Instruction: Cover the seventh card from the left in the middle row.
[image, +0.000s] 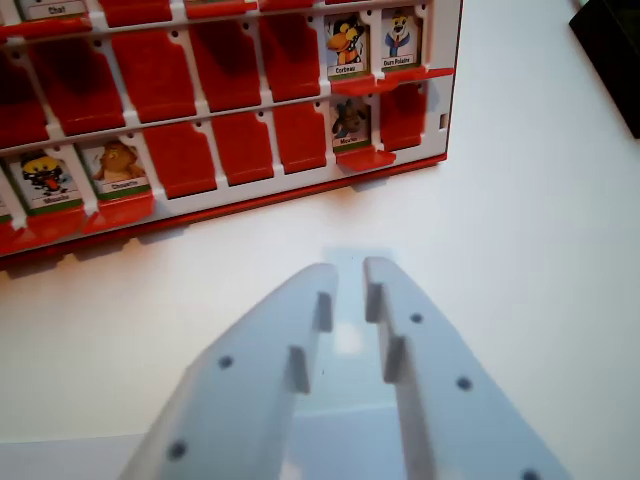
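Observation:
A red and white card board lies on the white table in the upper left of the wrist view. Most of its red flaps lie flat. In the second row from the top, two picture cards show side by side at the right end: a "Corbeau" card and an "Ours Polaire" card. Below them one more card shows. Two cards show at the lower left. My gripper hovers over bare table, short of the board's near edge, with a narrow gap between its white fingers and nothing held.
A black object sits at the top right corner, to the right of the board. Part of another card shows at the top left edge. White table surface spreads between the board and my gripper.

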